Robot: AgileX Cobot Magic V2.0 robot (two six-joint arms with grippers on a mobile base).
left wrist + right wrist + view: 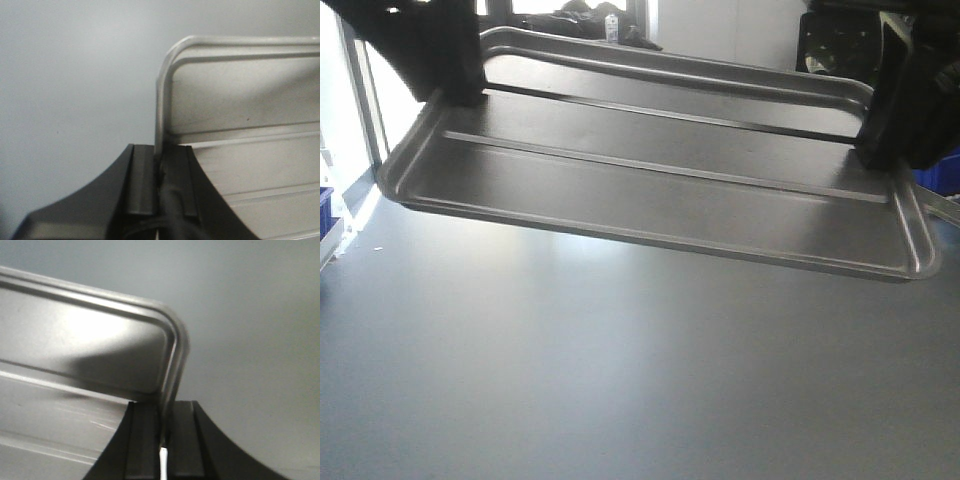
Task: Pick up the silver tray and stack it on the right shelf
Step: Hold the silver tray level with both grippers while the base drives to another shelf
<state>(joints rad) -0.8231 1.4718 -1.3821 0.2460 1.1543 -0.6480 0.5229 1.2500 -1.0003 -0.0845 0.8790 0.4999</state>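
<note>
Left gripper (159, 175): fingers closed onto the rim of the silver tray (660, 190) at one short end, with the rim pinched between the pads. Right gripper (164, 425): clamped likewise on the opposite short rim. The tray is held between both, clear above the grey floor of the room, and slants down toward the right end in the front view. Two long raised ribs and glare are seen on its floor.

A smooth grey floor (620, 380) is seen across the lower view. Something blue (940, 174) is partly shown at the right edge, another blue object (324, 208) at the left edge, and a small white bottle (611, 28) far back beside dark clutter (570, 18)
</note>
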